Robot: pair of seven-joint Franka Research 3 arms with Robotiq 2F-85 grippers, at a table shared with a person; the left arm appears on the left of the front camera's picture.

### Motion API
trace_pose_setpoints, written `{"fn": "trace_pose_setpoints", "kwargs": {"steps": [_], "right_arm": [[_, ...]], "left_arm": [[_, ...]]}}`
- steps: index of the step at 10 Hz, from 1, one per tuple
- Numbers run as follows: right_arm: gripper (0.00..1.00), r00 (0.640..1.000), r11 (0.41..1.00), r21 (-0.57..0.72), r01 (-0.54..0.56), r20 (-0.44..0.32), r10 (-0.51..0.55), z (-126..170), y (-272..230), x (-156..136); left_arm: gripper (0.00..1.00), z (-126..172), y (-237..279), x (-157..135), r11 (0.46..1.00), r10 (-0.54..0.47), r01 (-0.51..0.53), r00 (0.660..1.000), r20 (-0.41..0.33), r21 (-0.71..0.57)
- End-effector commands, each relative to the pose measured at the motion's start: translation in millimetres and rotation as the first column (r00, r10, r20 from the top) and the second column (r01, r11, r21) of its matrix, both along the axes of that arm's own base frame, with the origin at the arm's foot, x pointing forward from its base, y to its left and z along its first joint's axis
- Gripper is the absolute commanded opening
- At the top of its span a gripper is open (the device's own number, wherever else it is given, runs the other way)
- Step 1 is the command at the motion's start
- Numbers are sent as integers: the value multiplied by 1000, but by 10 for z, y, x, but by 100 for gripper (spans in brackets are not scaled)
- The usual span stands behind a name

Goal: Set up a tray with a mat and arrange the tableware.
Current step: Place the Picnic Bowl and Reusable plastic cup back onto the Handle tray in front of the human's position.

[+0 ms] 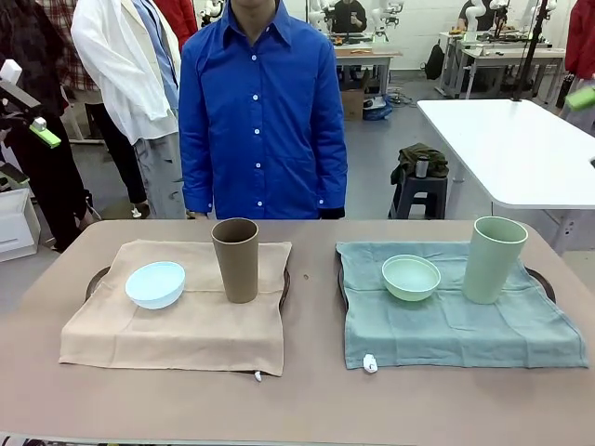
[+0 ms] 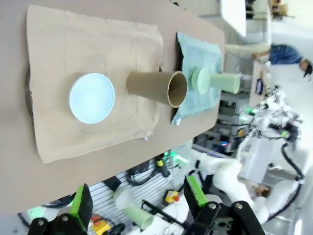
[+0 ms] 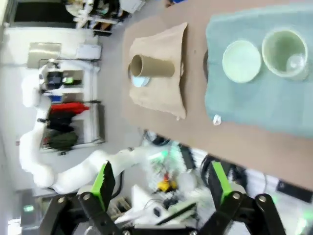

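A tan mat (image 1: 177,330) covers the left tray (image 1: 96,280). On it sit a light blue bowl (image 1: 155,284) and an upright tan-brown tumbler (image 1: 236,260). A teal mat (image 1: 465,325) covers the right tray (image 1: 545,283) and carries a pale green bowl (image 1: 411,277) and a pale green tumbler (image 1: 495,259). My left gripper (image 2: 138,198) hangs open, high up to the left of the blue bowl (image 2: 91,98) and brown tumbler (image 2: 156,88), holding nothing. My right gripper (image 3: 162,183) is open and high off the table's near edge, with the green bowl (image 3: 241,60) and green tumbler (image 3: 285,47) far below.
A person in a blue shirt (image 1: 262,111) stands at the far side of the table, hands out of sight. Small white tags (image 1: 370,363) hang off the mats' front edges. Bare brown tabletop (image 1: 307,400) runs along the near edge and between the trays.
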State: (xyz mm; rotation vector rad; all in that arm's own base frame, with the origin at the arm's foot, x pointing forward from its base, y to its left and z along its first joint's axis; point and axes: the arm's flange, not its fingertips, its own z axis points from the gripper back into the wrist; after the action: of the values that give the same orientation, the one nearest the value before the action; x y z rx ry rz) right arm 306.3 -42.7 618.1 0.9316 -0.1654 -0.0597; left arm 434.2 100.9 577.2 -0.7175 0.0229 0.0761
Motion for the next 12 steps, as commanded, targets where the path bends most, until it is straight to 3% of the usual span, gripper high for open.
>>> {"fn": "trace_pose_setpoints", "kwargs": {"steps": [1,4,5,7,9,11,12], "right_arm": [[100,980,985,167,28,-201,6,-73,-458,34],[100,969,968,229,98,-245,-40,-194,-960,11],[100,971,961,254,112,-232,-52,-251,-1075,5],[100,988,948,297,116,-133,-79,-378,-1247,5],[100,996,938,336,84,-43,-74,-507,-1278,-36],[100,998,928,369,45,20,-57,-655,-1254,-68],[100,999,931,363,40,16,-49,-730,-1253,-66]], "left_arm": [[100,-89,213,34,991,63,-69,996,-57,-117],[100,-175,716,-78,952,74,-79,997,-28,-295],[100,-230,879,-83,933,81,-85,996,-27,-351],[100,-341,1126,-122,881,119,-129,992,-51,-455],[100,-345,1166,-171,886,76,-104,994,-78,-453],[100,-378,1097,-223,906,-30,15,999,-29,-423],[100,-446,1016,-224,920,-83,72,996,-13,-384]]}}
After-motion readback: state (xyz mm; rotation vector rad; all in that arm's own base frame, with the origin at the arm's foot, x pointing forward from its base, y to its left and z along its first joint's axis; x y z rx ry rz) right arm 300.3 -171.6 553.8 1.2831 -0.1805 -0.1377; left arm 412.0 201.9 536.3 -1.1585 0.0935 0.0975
